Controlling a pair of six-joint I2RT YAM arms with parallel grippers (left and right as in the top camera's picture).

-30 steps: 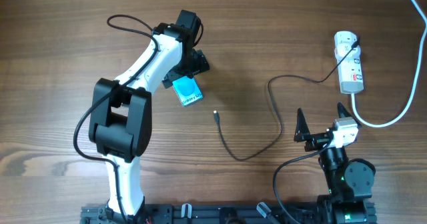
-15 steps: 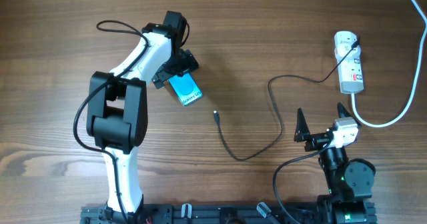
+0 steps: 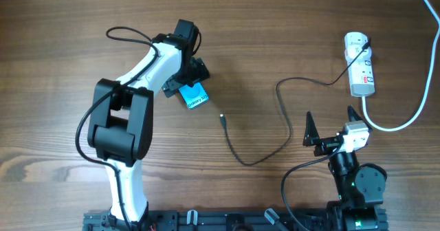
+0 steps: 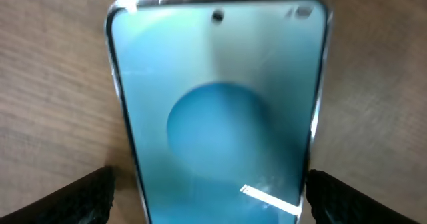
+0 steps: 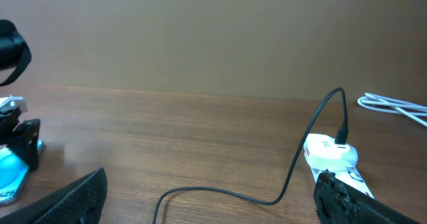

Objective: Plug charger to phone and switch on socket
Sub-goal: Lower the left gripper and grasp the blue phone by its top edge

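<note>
The phone [image 3: 196, 97], teal-blue screen up, lies flat on the wooden table at centre left. My left gripper [image 3: 187, 81] hovers over its far end, open. In the left wrist view the phone [image 4: 220, 104] fills the frame and my two fingers [image 4: 210, 197] stand either side of it, with bare wood showing on the left side. The charger cable [image 3: 285, 124] curls across the table, its loose tip [image 3: 223, 119] lying right of the phone and its other end plugged into the socket [image 3: 359, 64]. My right gripper [image 3: 330, 115] is open and empty at the front right.
The socket's thick white cord [image 3: 405, 121] loops along the right edge and off the top right. In the right wrist view the cable [image 5: 293, 171] runs up to the socket [image 5: 330, 152], and the left arm [image 5: 13, 51] stands at far left.
My left wrist swung a little left, then came back right and lower over the phone, covering more of it. The phone barely shifted. The right arm has not moved.
</note>
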